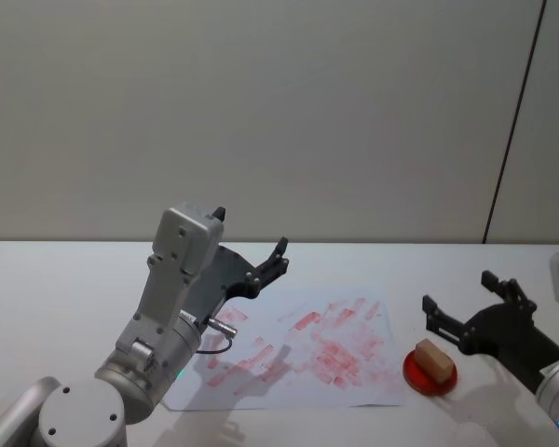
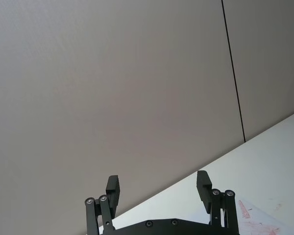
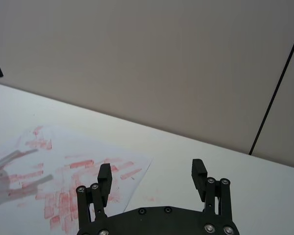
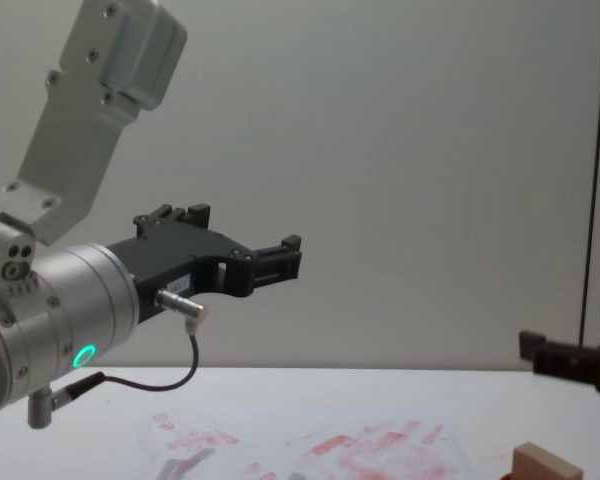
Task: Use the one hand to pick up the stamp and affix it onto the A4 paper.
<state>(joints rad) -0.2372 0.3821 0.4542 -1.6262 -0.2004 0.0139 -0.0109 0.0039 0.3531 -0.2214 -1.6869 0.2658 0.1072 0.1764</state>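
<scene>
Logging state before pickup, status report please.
Left gripper open, raised over left side of A4 paper. Right gripper open, near stamp, not touching. Stamp on red round pad, right of paper. Nothing between them.

Pale tan stamp; white A4 paper, smeared red marks; red round pad

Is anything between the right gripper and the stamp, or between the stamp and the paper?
Nothing visible. The open right gripper hovers near the stamp on its red pad, and the paper lies beside the pad. The left gripper is raised above the paper's left side.
</scene>
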